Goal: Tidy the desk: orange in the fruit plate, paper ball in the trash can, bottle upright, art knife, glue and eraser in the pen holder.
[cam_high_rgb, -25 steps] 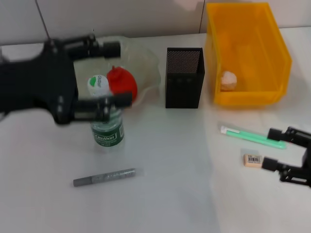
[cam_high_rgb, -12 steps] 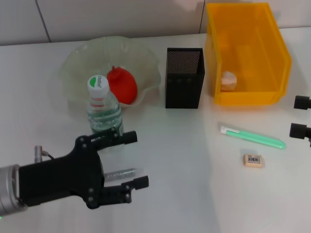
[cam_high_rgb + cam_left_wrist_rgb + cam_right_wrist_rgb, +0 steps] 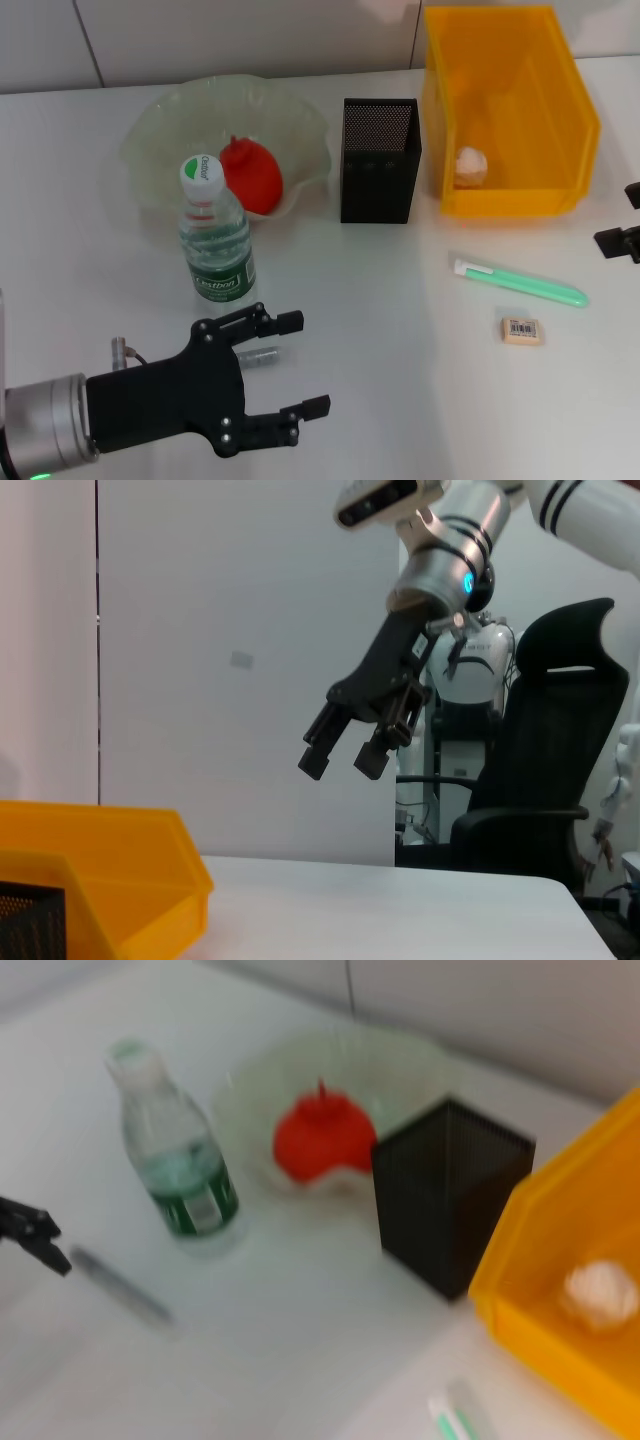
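White desk [image 3: 400, 400]: left gripper [image 3: 297, 365] spread wide over art knife [image 3: 258, 355]; right gripper [image 3: 625, 225] unclear.

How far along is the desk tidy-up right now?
Done: orange in fruit plate, paper ball in trash can, bottle upright. In hand: nothing; left hand open over art knife. Left: knife, glue, eraser into pen holder.

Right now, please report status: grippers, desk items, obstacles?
Left gripper open over grey art knife. Right gripper open, raised at table edge. Green glue stick, eraser still loose.
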`<control>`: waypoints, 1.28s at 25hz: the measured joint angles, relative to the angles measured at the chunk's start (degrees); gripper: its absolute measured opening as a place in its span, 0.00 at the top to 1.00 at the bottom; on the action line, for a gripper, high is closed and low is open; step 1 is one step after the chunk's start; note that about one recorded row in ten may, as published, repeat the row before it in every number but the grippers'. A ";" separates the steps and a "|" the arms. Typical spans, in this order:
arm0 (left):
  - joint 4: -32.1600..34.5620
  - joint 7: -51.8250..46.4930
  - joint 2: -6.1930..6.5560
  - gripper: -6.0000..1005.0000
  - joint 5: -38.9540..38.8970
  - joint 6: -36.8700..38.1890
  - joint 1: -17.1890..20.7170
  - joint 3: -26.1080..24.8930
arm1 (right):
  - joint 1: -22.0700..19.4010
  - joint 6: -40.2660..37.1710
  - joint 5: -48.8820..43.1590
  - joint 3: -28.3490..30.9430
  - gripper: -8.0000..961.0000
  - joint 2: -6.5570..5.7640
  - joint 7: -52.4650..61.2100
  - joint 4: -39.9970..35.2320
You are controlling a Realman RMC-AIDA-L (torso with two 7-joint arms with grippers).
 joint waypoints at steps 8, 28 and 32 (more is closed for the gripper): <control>-0.61 -0.30 -0.06 0.19 -0.11 -0.58 -0.13 0.45 | 9.41 -1.77 -20.19 -19.06 0.25 0.77 12.39 -2.79; -1.55 -2.11 -0.06 0.19 -0.05 -3.01 -0.19 0.48 | 17.12 13.74 -24.26 -26.48 0.26 2.16 0.70 22.27; -1.91 -2.16 -0.06 0.19 -0.05 -3.03 -0.06 0.52 | 17.75 16.14 -24.38 -27.17 0.26 2.15 -0.27 25.57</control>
